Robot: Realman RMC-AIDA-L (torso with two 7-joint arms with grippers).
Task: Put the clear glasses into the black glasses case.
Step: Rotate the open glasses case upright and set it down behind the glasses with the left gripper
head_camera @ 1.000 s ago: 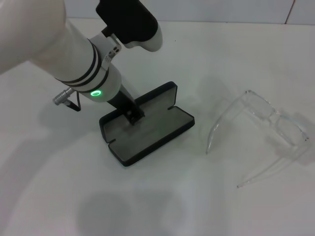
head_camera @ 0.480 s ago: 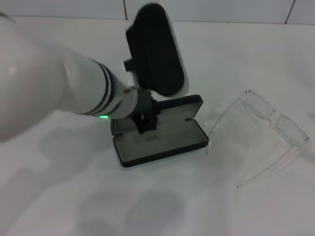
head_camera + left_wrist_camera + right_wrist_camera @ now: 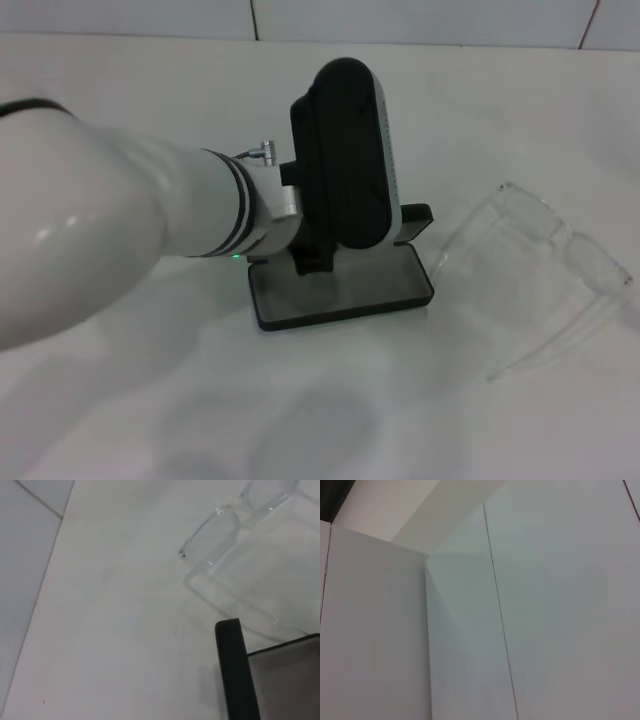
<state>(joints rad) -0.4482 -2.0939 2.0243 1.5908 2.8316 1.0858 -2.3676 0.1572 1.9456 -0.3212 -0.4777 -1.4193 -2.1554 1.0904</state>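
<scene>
I count one black glasses case (image 3: 345, 290) on the desk (image 3: 150, 420), lying open with one grey-lined tray and one lid standing up behind it. I count one pair of clear glasses (image 3: 540, 270) to the right of the case, with two lenses and two arms that I can make out. One robot arm (image 3: 120, 250) reaches in from the left, with one claw (image 3: 312, 262) at the case. That makes two loose things in all.
</scene>
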